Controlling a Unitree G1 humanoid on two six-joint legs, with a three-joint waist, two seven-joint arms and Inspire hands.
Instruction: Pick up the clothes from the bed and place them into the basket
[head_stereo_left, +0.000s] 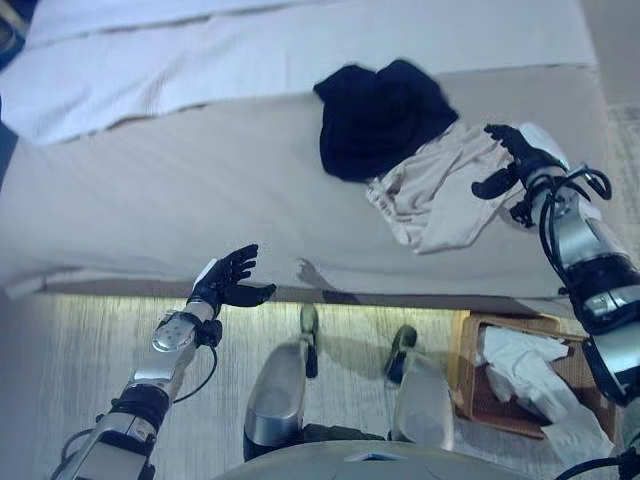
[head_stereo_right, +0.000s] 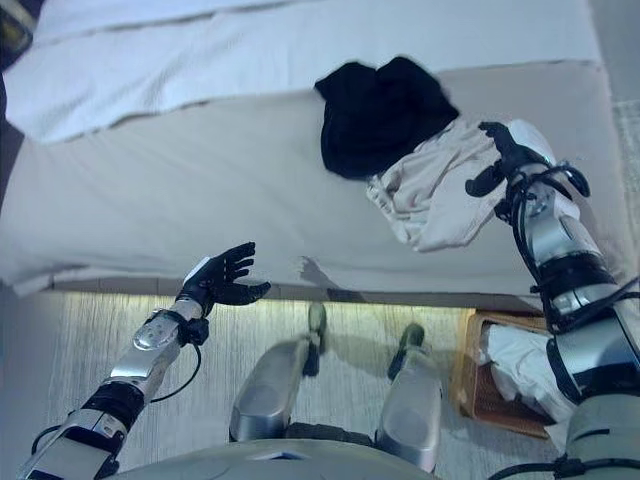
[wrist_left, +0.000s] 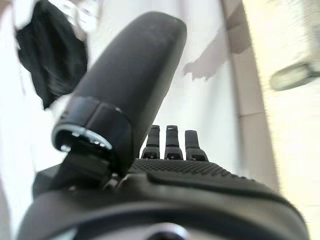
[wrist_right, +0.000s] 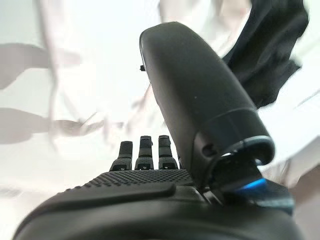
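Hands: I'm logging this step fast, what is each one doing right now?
Left hand: open, holding nothing, at the bed's near edge.
Right hand: open, over the beige garment, not gripping it.

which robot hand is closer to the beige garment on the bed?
Right. The right robot hand is at the beige garment's edge, fingers open. The left robot hand hovers open at the bed's near edge, well away.
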